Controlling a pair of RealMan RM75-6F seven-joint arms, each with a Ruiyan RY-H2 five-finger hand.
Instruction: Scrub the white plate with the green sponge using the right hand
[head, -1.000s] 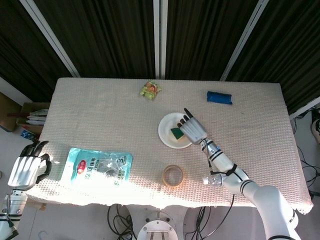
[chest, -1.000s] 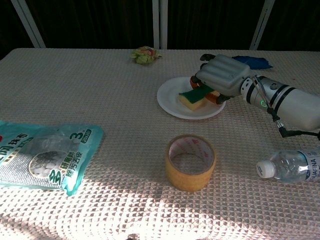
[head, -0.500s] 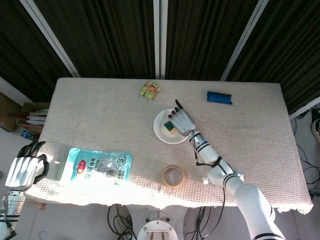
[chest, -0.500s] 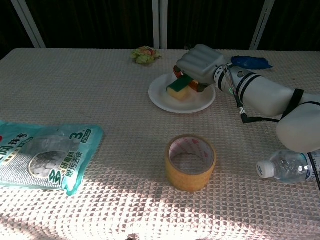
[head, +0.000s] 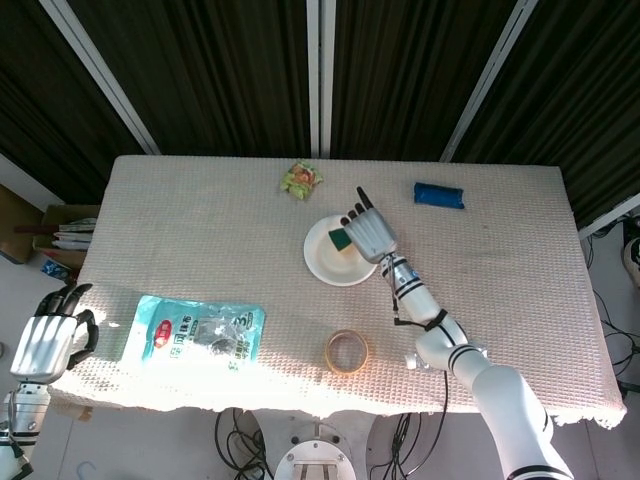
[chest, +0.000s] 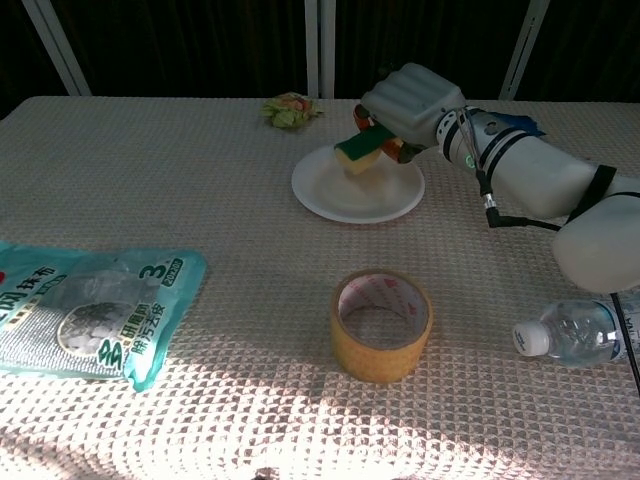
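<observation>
The right robot hand (chest: 408, 100) is gripping the green sponge (chest: 359, 152), holding it tilted over the far side of the white plate (chest: 335, 190) on the worktop (chest: 200, 180); the left robot hand (head: 45, 340) is hanging empty, fingers loosely curled, beside the worktop edge

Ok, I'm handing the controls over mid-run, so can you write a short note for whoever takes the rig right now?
Right hand grips the green sponge, tilted, at the far side of the white plate; whether it touches the plate is hard to tell.
Left hand holds nothing, off the table's near left corner.
The plate sits mid-table, beyond the tape roll.
Done: sponge picked up and brought to the plate.
Left: scrubbing, since the frames don't show how much has been covered.
</observation>
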